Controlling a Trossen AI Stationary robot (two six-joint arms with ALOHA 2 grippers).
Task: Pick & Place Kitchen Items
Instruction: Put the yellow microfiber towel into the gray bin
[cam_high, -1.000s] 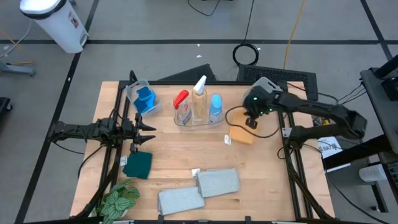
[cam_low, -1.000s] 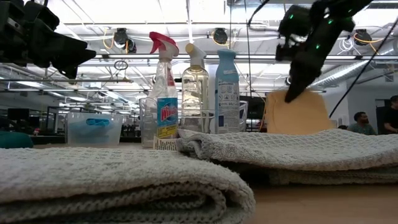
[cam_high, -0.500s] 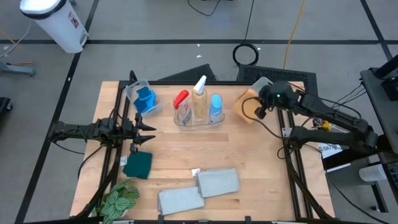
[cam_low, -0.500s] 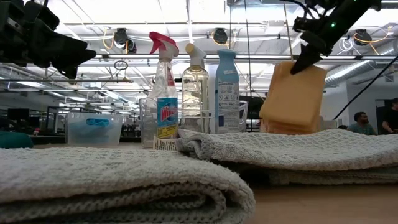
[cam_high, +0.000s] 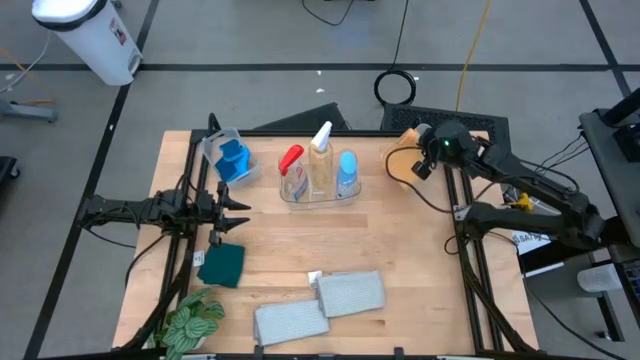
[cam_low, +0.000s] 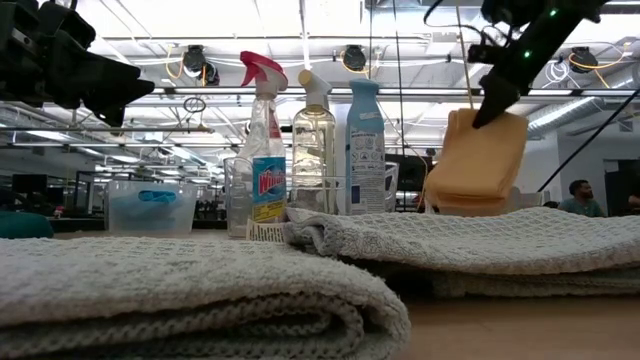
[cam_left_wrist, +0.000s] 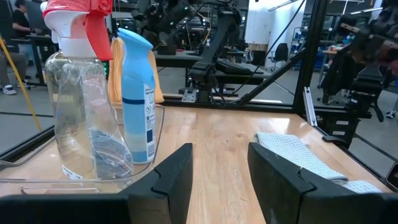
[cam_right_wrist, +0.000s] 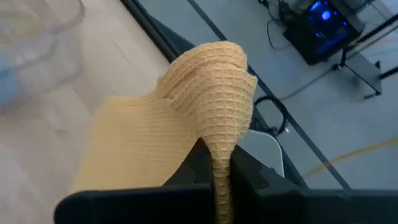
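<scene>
My right gripper (cam_high: 420, 166) is near the table's far right corner, shut on an orange waffle-weave cloth (cam_high: 402, 160), which hangs in the low view (cam_low: 478, 160). Three bottles stand in a clear tub (cam_high: 320, 192): red-trigger (cam_high: 291, 160), white-trigger (cam_high: 321, 140) and blue-capped (cam_high: 347, 166). A blue sponge (cam_high: 232, 160) sits in a second tub at the far left. A teal cloth (cam_high: 222, 264) and two grey folded towels (cam_high: 350, 293) (cam_high: 290, 322) lie flat near the front. My left gripper (cam_high: 236, 205) waits at the left, level and open, with nothing between its fingers (cam_left_wrist: 217, 171). My right gripper pinches a raised fold of the orange cloth (cam_right_wrist: 219, 146) between its two fingers, at the cloth's upper end. The fingers come slanting down from the table's right side. The cloth hangs below them (cam_low: 470, 190), slack and lifted off the table.
A green leafy plant (cam_high: 190, 325) stands at the near left corner. Bare wood lies in the table's middle and right (cam_high: 400, 260). A dark mat (cam_high: 470, 125) and cables lie past the far right edge. People show in the room behind (cam_low: 578, 195).
My right gripper has risen and gone toward the table's far edge, tipping from pointing down to a shallower slant. It has stayed shut. The orange cloth has come up off the table with it and now hangs beside the bottle tub.
</scene>
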